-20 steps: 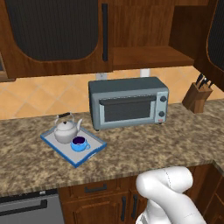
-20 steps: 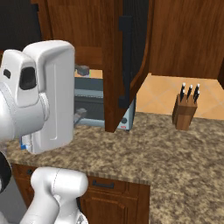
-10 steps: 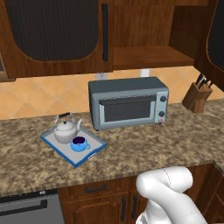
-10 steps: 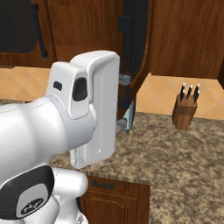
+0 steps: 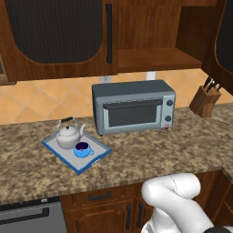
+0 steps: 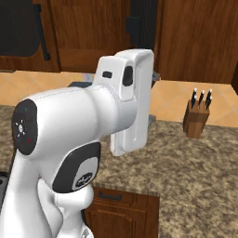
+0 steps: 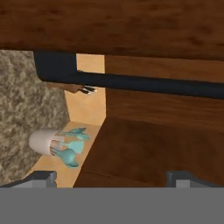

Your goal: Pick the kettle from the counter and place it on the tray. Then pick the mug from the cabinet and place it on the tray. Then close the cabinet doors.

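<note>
From the left base camera we see the counter (image 5: 150,157), a speckled brown worktop running across the kitchen. On it, toward eight o'clock in the view, sits the tray (image 5: 55,149), grey with a bright blue rim. The kettle (image 5: 68,135) stands on the tray's far half, and the blue mug (image 5: 82,149) stands on the tray just beside it, at the kettle's five o'clock. A grey toaster oven (image 5: 133,107) rests on the counter at the tray's two o'clock, and a knife block (image 5: 205,102) stands at the far three o'clock end.

Above, the cabinet (image 5: 154,58) shows its bare wooden shelf. Of the cabinet doors, the left door (image 5: 59,38) faces us flat with its black bar handle, and the right door (image 5: 224,45) swings out at the three o'clock edge.

In the hand camera we see the gripper (image 7: 110,178) with its fingertips (image 7: 41,177) set wide apart, nothing between them. Ahead of them lies dark wood crossed by a black bar handle (image 7: 144,83). At eight o'clock a white utensil holder (image 7: 46,142) carries teal utensils.
</note>
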